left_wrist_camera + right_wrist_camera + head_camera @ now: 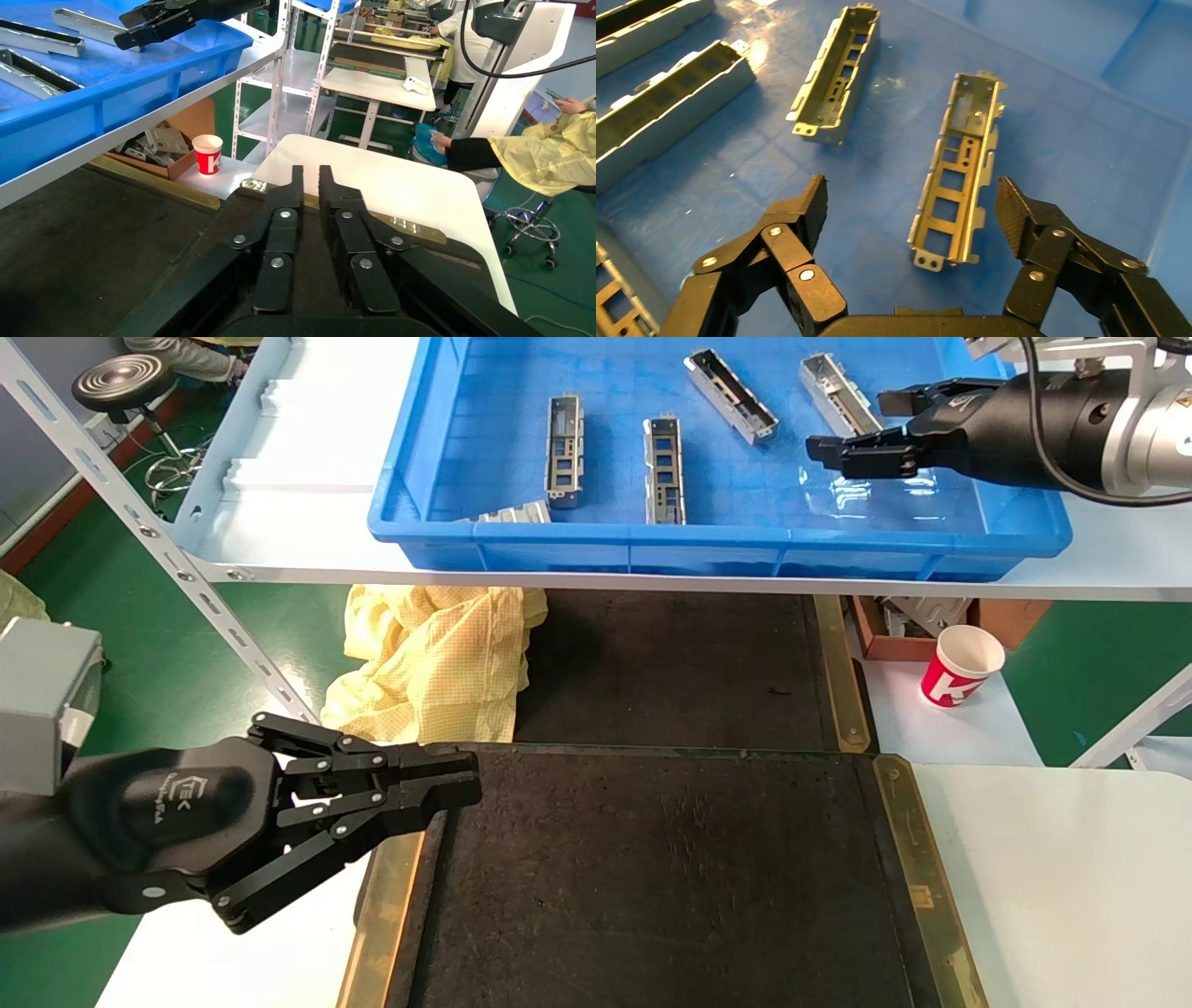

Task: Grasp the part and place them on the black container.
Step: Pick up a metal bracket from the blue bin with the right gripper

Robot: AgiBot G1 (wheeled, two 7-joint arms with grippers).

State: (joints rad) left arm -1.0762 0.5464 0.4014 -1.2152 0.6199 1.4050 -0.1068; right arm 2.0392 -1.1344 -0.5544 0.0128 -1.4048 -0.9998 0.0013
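The right tool point(912, 203) hangs spread wide over a part point(958, 172) lying flat in the blue bin point(484, 537), gripping nothing. The left tool point(461, 782) — fingers pressed nearly together, empty — hovers at the corner of the black container point(670, 877) on the white desk point(1062, 887). Five parts show in the bin on its shelf — a red paper cup point(961, 665) stands below.

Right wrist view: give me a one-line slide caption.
Open right pincer hovers over a grey metal part lying in the blue bin, more parts beside it.
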